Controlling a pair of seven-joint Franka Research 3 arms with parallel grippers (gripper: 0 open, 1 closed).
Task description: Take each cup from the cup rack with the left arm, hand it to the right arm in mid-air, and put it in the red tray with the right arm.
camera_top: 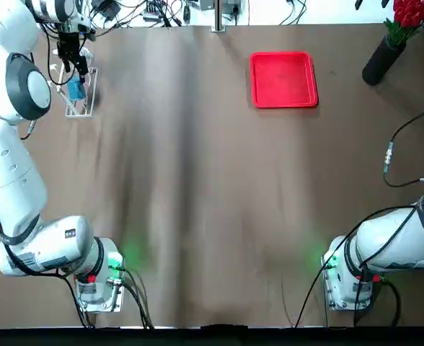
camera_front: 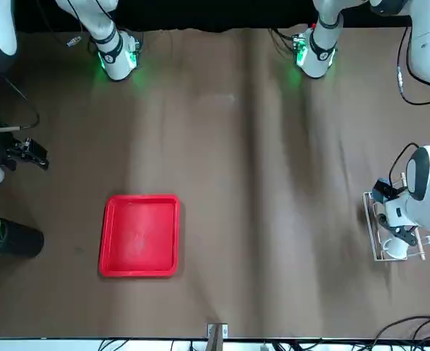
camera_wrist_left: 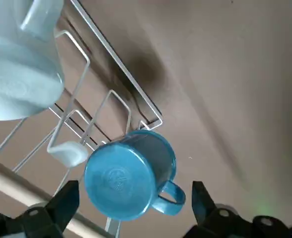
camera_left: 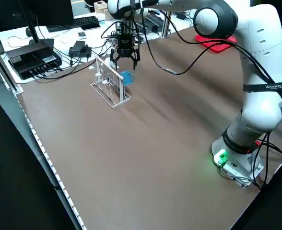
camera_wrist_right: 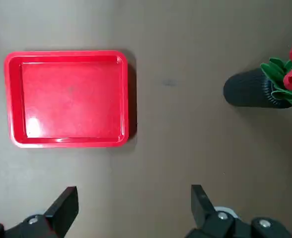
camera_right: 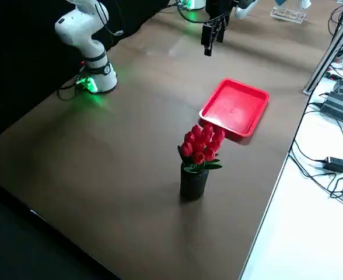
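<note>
Overhead, the left gripper (camera_wrist_left: 131,201) hangs with fingers spread just above the blue cup (camera_wrist_left: 127,179) on the cup rack (camera_left: 110,86), beside the white cup (camera_wrist_left: 19,69); the right gripper (camera_wrist_right: 133,206), also open, hovers near the red tray (camera_wrist_right: 69,98)

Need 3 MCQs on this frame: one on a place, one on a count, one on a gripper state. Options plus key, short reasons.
1. Where is the left gripper?
A. above the red tray
B. above the cup rack
C. beside the vase

2. How many cups lie in the red tray?
A. none
B. one
C. two

3. How do the left gripper's fingers stand?
A. shut on the white cup
B. shut on the rack wire
C. open, holding nothing

Key:
1 B: the left side view shows it over the cup rack.
2 A: the tray is bare; the blue cup and white cup both hang on the rack.
3 C: the left wrist view shows the fingers spread either side of the blue cup, apart from it.
</note>
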